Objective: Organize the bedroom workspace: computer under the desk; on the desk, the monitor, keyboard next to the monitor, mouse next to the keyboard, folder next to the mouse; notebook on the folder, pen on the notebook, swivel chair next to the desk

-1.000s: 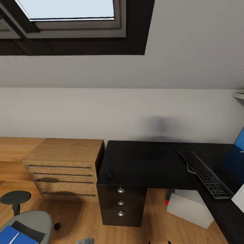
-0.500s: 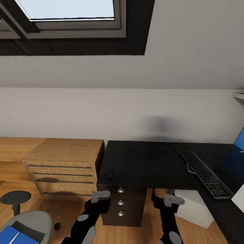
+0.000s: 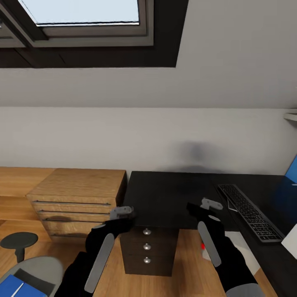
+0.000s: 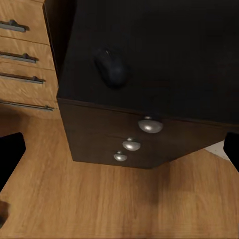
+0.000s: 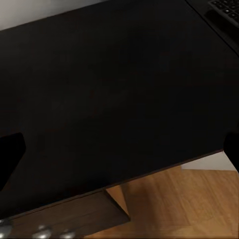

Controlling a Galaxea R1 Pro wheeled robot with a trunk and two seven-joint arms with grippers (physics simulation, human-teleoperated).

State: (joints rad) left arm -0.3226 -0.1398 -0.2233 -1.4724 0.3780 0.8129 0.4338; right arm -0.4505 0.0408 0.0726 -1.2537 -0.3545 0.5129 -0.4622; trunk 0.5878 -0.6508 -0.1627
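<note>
In the head view the monitor (image 3: 292,175) shows as a blue sliver cut by the right edge; the swivel chair (image 3: 35,270) is cut by the bottom-left corner, and the blue folder (image 3: 12,286) on its seat is cut there too; the white computer (image 3: 243,247) under the counter (image 3: 177,198) is partly hidden by the right arm and the counter top; the left gripper (image 3: 123,216) covers the counter's front corner, so the mouse (image 4: 112,67) is hidden there; the keyboard (image 5: 225,7) is clipped at a corner of the right wrist view; both grippers' fingers are cut by the wrist views' edges.
</note>
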